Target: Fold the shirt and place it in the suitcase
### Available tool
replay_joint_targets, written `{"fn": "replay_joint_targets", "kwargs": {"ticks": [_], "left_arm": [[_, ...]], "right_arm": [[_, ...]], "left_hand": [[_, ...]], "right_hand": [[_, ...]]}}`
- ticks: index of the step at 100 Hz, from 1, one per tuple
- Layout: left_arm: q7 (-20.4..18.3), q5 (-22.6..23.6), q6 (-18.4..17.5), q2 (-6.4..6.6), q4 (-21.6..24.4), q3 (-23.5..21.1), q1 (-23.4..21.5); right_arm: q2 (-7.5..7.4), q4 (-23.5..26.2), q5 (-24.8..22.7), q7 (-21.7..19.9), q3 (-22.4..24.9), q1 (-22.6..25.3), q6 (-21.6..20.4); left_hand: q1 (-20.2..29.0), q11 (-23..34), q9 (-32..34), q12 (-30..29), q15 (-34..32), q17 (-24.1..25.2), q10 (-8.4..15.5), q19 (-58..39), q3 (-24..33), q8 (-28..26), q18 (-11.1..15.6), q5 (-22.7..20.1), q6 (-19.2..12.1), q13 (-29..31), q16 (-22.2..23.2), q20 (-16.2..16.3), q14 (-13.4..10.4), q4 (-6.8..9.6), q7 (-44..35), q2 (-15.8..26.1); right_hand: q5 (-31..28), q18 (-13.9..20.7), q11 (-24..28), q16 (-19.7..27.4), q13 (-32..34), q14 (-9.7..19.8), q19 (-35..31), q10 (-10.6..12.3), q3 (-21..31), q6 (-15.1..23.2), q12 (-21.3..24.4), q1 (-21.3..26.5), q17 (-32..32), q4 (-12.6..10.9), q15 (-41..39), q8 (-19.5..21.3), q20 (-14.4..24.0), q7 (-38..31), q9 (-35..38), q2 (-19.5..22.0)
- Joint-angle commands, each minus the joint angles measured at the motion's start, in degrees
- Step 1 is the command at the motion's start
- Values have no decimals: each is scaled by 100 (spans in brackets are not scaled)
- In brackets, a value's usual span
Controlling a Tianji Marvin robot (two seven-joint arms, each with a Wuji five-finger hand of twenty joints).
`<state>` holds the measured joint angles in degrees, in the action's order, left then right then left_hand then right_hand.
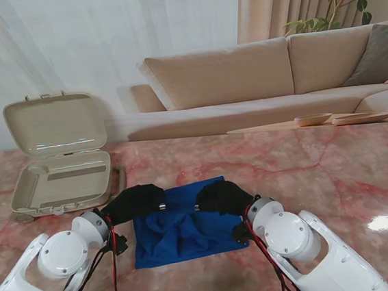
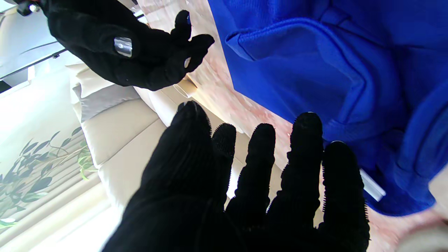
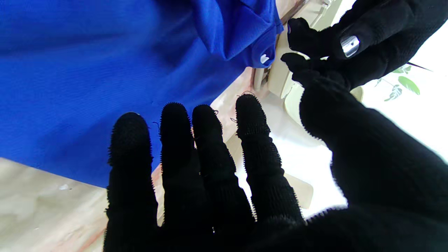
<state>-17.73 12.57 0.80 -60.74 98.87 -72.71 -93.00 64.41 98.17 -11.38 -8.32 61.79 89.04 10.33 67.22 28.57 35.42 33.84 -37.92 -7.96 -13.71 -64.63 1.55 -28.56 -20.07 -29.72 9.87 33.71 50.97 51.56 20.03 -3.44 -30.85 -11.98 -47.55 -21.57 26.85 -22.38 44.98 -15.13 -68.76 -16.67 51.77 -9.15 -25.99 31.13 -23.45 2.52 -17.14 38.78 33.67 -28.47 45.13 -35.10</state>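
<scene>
The tabletop point(image 1: 307, 176) carries everything here. The suitcase point(image 1: 63, 179) sits lid-up, off to the left of the left hand point(image 1: 134, 203) and farther from me, so that arm looks nearer for the packing later. The shirt point(image 1: 185, 232) is a rumpled blue bundle right under both hands, its long axis running hand to hand. The right hand point(image 1: 223, 198) hovers at its far edge. Both hands have fingers spread, holding nothing, so I'd guess folding isn't finished.
</scene>
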Motion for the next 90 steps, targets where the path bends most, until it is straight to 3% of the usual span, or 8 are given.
{"fn": "replay_joint_targets", "kwargs": {"ticks": [1, 25, 52, 90], "left_arm": [[-109, -38, -71, -51, -144, 70, 66], [-517, -71, -193, 41, -436, 185, 145], [-973, 153, -253, 176, -374, -18, -123], [-1153, 705, -175, 255, -292, -327, -485]], "right_arm": [[-37, -86, -31, -69, 70, 121, 31], [-99, -220, -39, -276, 187, 251, -84], [-127, -387, -6, -399, 168, 246, -162], [-194, -495, -77, -620, 345, 408, -125]], "left_hand": [[-1, -57, 42, -39, 124, 29, 11, 83, -221, -37, -85, -91, -83, 18, -64, -32, 92, 80, 60, 184], [15, -34, 25, -31, 118, 56, 25, 83, -214, -40, -84, -65, -84, -6, -60, -21, 99, 84, 23, 181], [20, -21, 19, -32, 120, 79, 30, 94, -214, -29, -77, -51, -93, -25, -64, -16, 92, 82, -9, 183], [23, -6, 17, -31, 108, 84, 37, 96, -214, -19, -76, -40, -94, -19, -63, -8, 90, 80, -44, 183]], "right_hand": [[-5, 97, -47, 97, -167, 178, 54, 168, -64, 131, 73, -171, 55, -202, 49, 93, -118, 67, -102, 34], [-91, 121, 0, 110, -121, 201, 31, 185, 24, 166, 61, -197, 36, -192, -18, 140, -76, 21, -42, -10], [-91, 156, 58, 121, -115, 211, 17, 193, 35, 176, 41, -179, 48, -118, -79, 123, -60, -29, -50, 5], [-25, 172, 90, 129, -147, 223, 25, 193, -106, 167, 31, -107, 62, -90, -112, 46, -57, -110, -80, 106]]}}
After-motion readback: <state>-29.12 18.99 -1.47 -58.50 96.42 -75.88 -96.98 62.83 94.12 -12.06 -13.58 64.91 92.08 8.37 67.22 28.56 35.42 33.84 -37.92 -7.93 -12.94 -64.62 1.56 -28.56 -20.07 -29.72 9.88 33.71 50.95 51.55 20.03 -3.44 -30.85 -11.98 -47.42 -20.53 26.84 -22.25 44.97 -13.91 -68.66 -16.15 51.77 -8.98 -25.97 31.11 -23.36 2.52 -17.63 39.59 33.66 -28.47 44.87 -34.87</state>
